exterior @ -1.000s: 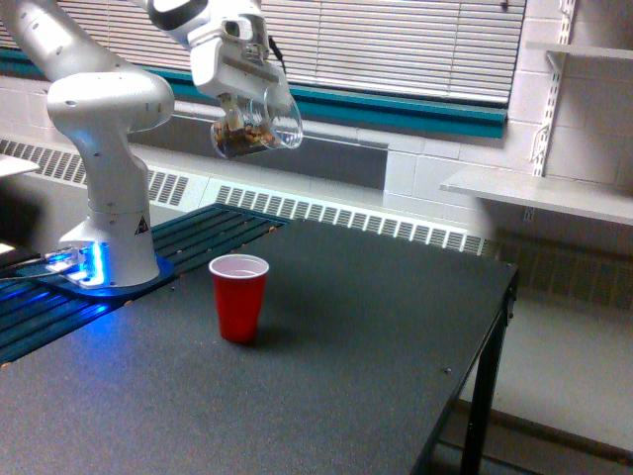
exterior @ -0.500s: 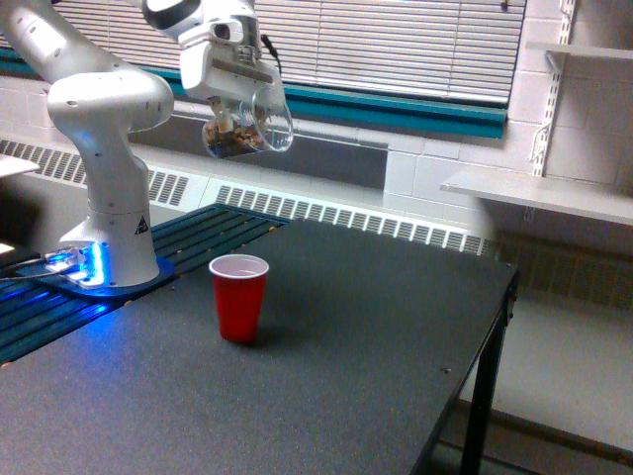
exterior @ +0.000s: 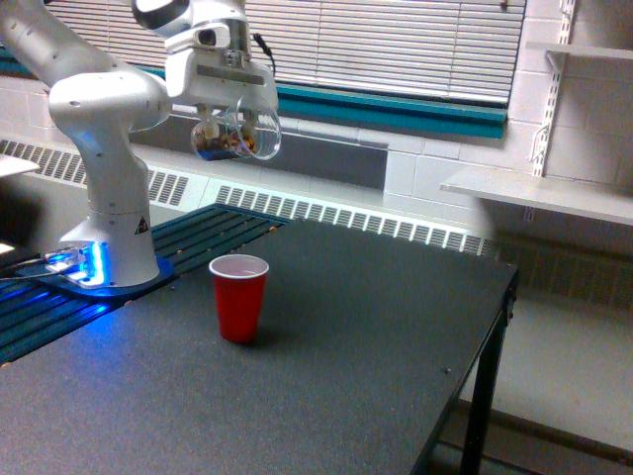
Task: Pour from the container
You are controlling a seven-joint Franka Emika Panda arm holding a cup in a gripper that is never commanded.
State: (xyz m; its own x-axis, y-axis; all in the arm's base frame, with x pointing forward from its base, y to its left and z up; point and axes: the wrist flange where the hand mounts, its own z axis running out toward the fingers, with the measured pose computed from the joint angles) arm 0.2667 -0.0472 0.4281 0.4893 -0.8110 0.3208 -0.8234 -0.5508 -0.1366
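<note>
Dark speckled surface [exterior: 326, 386] filled the foreground of the exterior view, carried on a black leg at the exterior view's right. Standing upright on it, towards the exterior view's left, was a red cup [exterior: 238, 297] with a white inside, its mouth open upward and nothing touching it. Behind and to the exterior view's left of the cup, the white robot base [exterior: 111, 233] stood on a round plate with a blue glow at its foot, next to a dark slatted panel [exterior: 198, 233].

Above the cup and a little to the exterior view's left, well clear of it, hung the end effector [exterior: 229, 124], pointing nearly sideways from the arm's white wrist. It held the container [exterior: 237, 136], a small clear cup, with its fingers closed against the container's sides. The container was tipped well over, its open mouth turned towards the exterior view's right, and brown granular pieces lay gathered in its lower part. Whether any pieces were leaving the mouth could not be told.

Farther back ran a white radiator grille [exterior: 346, 220] along the wall, with a teal sill and closed window blinds [exterior: 396, 45] above it. At the exterior view's right, a white shelf [exterior: 539, 193] jutted from the block wall.
</note>
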